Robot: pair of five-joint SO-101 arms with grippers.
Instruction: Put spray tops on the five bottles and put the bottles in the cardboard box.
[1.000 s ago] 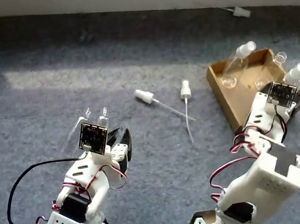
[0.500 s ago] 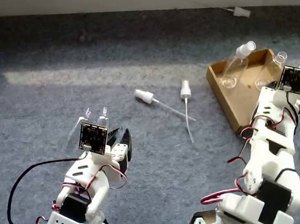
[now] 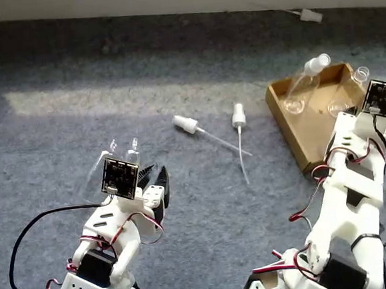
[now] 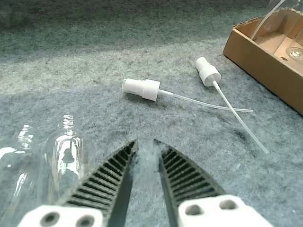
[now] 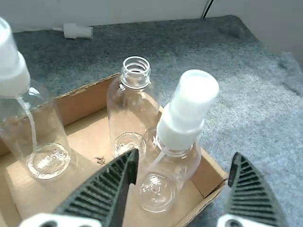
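The cardboard box (image 3: 292, 126) sits at the right. In the right wrist view my right gripper (image 5: 184, 158) is open, its jaws wide on either side of a clear bottle with a white spray top (image 5: 177, 142) standing in the box (image 5: 90, 137). An uncapped bottle (image 5: 134, 109) and another capped bottle (image 5: 28, 127) stand beside it. My left gripper (image 4: 147, 144) hovers low over the carpet, open by a narrow gap and holding nothing. Two uncapped bottles (image 4: 66, 151) (image 4: 16, 156) lie beside it. Two loose spray tops (image 3: 186, 123) (image 3: 238, 117) lie between the arms.
A third loose spray top (image 3: 310, 16) lies far back by the wall. Grey carpet (image 3: 74, 73) covers the floor. The right arm (image 3: 356, 172) stretches over the box's near right side. The capped bottle (image 3: 305, 82) stands upright on the box's floor.
The right arm has stretched farther out over the box's right corner, and its wrist now covers the capped bottle there. The left arm has not moved.
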